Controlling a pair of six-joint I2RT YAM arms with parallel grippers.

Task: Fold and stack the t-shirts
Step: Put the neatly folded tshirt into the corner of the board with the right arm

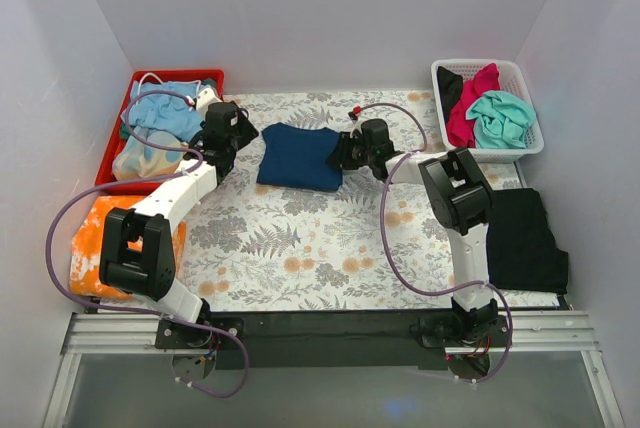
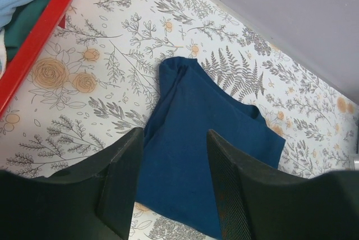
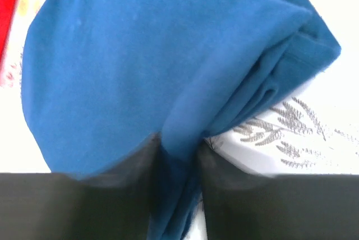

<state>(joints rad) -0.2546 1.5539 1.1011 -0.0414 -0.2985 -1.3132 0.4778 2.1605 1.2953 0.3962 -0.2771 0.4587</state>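
Note:
A folded navy-blue t-shirt [image 1: 297, 157] lies at the back middle of the floral table. It also shows in the left wrist view [image 2: 196, 139] and the right wrist view [image 3: 140, 66]. My right gripper [image 1: 340, 155] is shut on the shirt's right edge; in the right wrist view [image 3: 178, 156] a fold of blue cloth is pinched between the jaws. My left gripper [image 1: 226, 153] is open and empty, just left of the shirt; in the left wrist view [image 2: 174, 178] its jaws stand apart above the shirt's near edge. A folded black t-shirt [image 1: 524, 240] lies at the right.
A red bin [image 1: 113, 153] at the back left holds light blue and pale clothes. A white basket [image 1: 525, 143] at the back right holds magenta [image 1: 465, 113], teal [image 1: 500, 118] and dark shirts. An orange printed cloth [image 1: 100, 243] lies at the left front.

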